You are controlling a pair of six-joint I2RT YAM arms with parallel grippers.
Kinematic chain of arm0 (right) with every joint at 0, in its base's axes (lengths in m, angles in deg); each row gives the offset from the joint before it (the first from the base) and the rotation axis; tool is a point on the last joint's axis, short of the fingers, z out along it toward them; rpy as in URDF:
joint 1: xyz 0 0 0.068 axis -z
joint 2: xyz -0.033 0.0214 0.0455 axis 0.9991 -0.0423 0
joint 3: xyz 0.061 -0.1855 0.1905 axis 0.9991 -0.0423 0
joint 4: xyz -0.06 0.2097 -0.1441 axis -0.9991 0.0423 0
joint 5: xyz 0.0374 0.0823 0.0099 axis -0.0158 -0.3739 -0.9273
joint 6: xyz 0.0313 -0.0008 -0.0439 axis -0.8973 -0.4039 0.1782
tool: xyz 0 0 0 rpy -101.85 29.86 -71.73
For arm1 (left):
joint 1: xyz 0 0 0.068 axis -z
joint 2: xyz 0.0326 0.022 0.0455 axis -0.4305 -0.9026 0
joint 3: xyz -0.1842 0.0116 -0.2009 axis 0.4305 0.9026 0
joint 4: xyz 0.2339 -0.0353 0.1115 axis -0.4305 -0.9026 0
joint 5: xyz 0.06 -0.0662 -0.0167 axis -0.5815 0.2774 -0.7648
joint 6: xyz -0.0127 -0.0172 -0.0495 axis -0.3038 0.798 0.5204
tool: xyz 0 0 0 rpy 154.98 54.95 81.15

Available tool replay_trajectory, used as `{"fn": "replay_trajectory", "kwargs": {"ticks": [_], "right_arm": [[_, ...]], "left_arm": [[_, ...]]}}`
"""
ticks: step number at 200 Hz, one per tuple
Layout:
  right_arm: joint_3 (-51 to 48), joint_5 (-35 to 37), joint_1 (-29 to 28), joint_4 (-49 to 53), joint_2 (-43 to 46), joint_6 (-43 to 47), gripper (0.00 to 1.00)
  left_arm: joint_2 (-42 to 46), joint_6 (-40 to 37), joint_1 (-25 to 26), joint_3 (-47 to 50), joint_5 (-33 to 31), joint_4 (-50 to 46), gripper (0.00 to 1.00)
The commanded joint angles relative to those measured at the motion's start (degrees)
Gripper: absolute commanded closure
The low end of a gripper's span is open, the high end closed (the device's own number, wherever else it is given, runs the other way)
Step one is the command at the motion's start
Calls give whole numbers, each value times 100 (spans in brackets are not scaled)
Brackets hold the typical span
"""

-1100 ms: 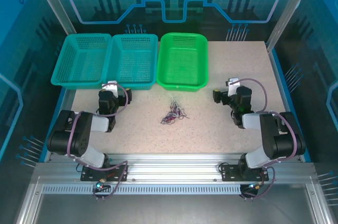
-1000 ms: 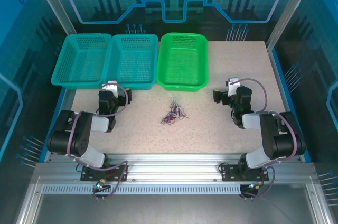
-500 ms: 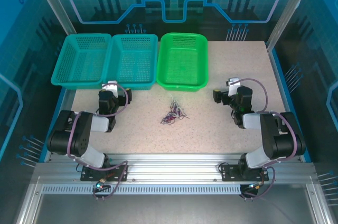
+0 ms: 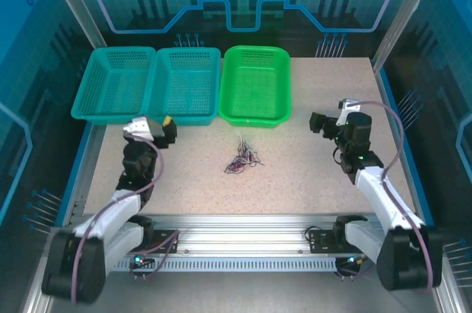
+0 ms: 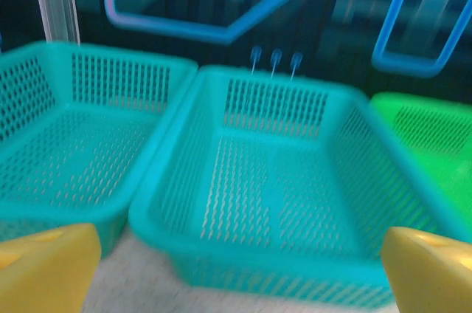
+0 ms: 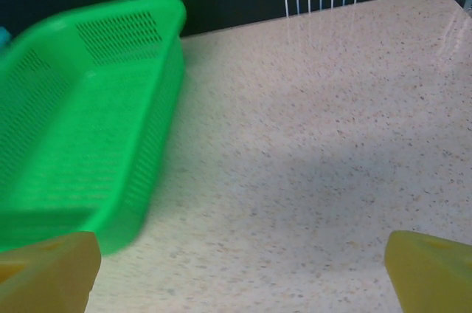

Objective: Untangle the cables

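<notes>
The cables [image 4: 242,158] lie as a small knotted clump of cream, red and dark strands on the speckled table, in front of the green basket [image 4: 255,115]. My left gripper [image 4: 167,127] hovers to the clump's left, beside the teal baskets, well apart from it. In the left wrist view its yellow fingertips [image 5: 48,265] stand wide apart, so the left gripper [image 5: 243,276] is open with nothing between them. My right gripper [image 4: 316,122] hangs to the clump's right, also apart from it. The right gripper [image 6: 243,272] is open too, its fingertips [image 6: 431,272] at the frame's corners over bare table.
Two teal mesh baskets [image 4: 116,110] [image 4: 186,115] and the green one line the table's back edge. The left wrist faces the middle teal basket [image 5: 280,272]; the right wrist sees the green basket [image 6: 140,202] at its left. Bare table [image 4: 295,180] surrounds the clump.
Both arms have unfolded from their tucked pose and risen. The left gripper now points toward the teal baskets, the right gripper has shifted right and back. The clump has not moved.
</notes>
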Motion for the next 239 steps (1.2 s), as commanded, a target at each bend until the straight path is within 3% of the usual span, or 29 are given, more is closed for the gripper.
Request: {"fn": "replay_trajectory", "kwargs": {"ticks": [1,20,45,75,99,144,165,192,239], "right_arm": [[713,-631,-226,1999,374,-999,0],[1205,-998,-780,2805,285,-1229,0],[1806,-1108,-1808,3338,-268,-1574,0],[2478,-696,-3304,3272,-1572,-1922,0],[2826,-35,-4044,3083,-2688,-2080,0],[2685,410,-4290,2036,-4064,-1787,2],[2431,314,-4285,1622,-4269,-1420,18],[1970,88,-4296,1191,-4170,-1025,49],[1547,-406,-4300,785,-3866,-636,64]], "left_arm": [[902,1480,59,-979,15,-3157,1],[992,2416,106,-1563,1216,-4110,3],[304,3399,498,-2132,2500,-4746,9],[-916,3256,1526,-2815,2573,-5210,15],[-1721,3320,1973,-2946,2637,-4793,22],[-2922,3778,2182,-3057,2846,-3807,25],[-3476,4057,2246,-3340,2732,-3699,24],[-4180,4317,2357,-3870,2649,-3754,22],[-4809,4543,2591,-4129,2350,-3704,28]]}}
